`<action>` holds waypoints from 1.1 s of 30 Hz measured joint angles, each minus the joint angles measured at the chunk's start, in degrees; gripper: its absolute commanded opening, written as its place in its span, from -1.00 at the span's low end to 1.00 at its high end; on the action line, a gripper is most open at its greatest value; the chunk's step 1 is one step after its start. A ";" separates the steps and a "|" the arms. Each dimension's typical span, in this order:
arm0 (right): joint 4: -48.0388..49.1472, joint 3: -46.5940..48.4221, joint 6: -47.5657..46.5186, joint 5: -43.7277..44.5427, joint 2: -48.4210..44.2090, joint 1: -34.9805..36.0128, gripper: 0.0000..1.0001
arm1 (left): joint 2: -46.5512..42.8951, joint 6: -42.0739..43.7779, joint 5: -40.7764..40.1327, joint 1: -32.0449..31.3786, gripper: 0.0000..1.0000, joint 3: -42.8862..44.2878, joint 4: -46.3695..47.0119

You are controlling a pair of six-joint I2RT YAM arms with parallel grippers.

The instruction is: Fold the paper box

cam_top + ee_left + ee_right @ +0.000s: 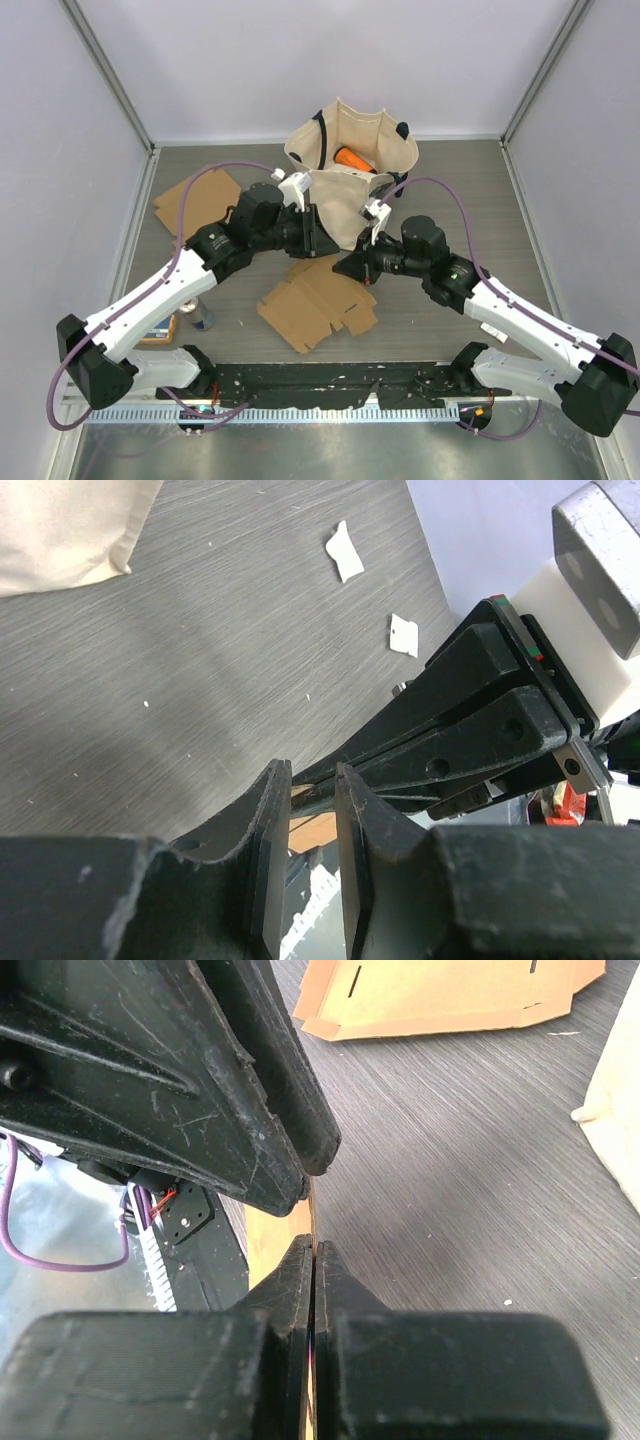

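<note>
The paper box (318, 302) is a flat brown cardboard blank lying in the middle of the table, its far edge lifted. My right gripper (352, 266) is shut on that raised edge; in the right wrist view the jaws (314, 1246) pinch the thin cardboard (275, 1242) edge-on. My left gripper (322, 238) is right next to it and open. In the left wrist view its tips (312, 772) stand apart, with cardboard (312, 832) showing in the gap just beyond them. The right gripper's fingers (470, 715) cross in front.
A cream cloth bag (350, 170) holding an orange object (352, 158) stands just behind both grippers. A second flat cardboard blank (195, 200) lies at the back left, also in the right wrist view (440, 995). Small items (198, 315) sit by the left arm. White scraps (345, 550) lie on the table.
</note>
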 measured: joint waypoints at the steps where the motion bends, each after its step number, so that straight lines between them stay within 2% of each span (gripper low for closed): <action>1: 0.24 -0.02 0.42 0.00 0.22 0.02 -0.99 | -0.42 -0.57 -0.09 -0.02 -0.42 -0.72 0.76; 8: 4.02 -2.34 4.44 -0.04 0.66 0.11 -0.99 | -1.25 -3.80 0.15 -0.09 -0.37 -4.35 5.55; 15: 7.78 -3.69 8.07 1.90 0.63 0.09 -0.99 | -3.72 -6.27 1.64 -0.81 0.02 -6.80 8.81; 18: 8.39 -3.74 8.31 2.69 0.50 0.04 -0.99 | -6.95 -5.29 -0.02 -0.81 0.07 -6.80 7.43; 20: 8.04 -3.74 7.87 3.08 0.00 -0.09 -0.99 | -9.64 -4.13 -1.92 -0.37 -0.30 -6.60 5.49; 21: 7.50 -3.74 7.39 3.28 -0.57 -0.28 -0.99 | -11.30 -3.58 -3.13 0.00 -0.57 -6.47 4.13; 22: 6.97 -3.74 7.10 3.34 -1.05 -0.42 -0.99 | -12.98 -3.19 -4.42 0.46 -0.64 -6.38 2.97; 27: 4.28 -3.72 6.43 2.73 -3.87 -1.79 -0.99 | -21.11 -1.09 -11.61 4.37 -0.59 -6.47 -4.46; 33: 2.78 -2.84 6.43 1.25 -4.20 -2.58 -0.99 | -22.73 -0.76 -14.19 6.27 -0.70 -9.38 -10.95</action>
